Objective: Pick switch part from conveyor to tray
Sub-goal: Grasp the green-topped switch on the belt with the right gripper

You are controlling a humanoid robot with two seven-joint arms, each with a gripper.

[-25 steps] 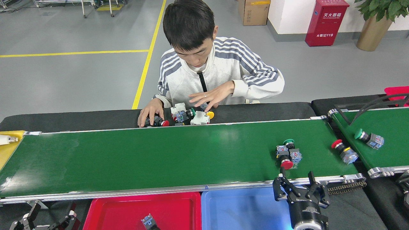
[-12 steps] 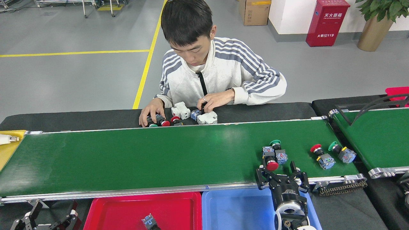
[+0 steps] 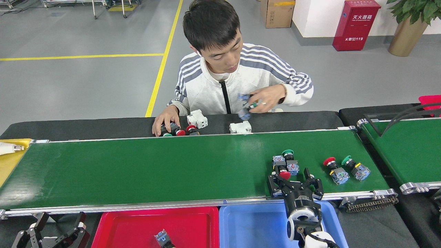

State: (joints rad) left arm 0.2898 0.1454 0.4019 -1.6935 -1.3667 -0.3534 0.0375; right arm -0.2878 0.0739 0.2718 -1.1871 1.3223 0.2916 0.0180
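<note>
The right pincer (image 3: pixel 295 176) gapes wide, empty, just short of the red-capped push-button switch part (image 3: pixel 284 173) on the glossy green conveyor (image 3: pixel 155 172).

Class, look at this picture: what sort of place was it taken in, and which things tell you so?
Probably a factory or workshop floor: a green conveyor carrying push-button switch parts, sorting trays, and yellow floor lines.

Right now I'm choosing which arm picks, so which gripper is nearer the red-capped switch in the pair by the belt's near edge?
Right. The right gripper sits open around the red-capped switch; the left gripper waits far left, below the belt.
</note>
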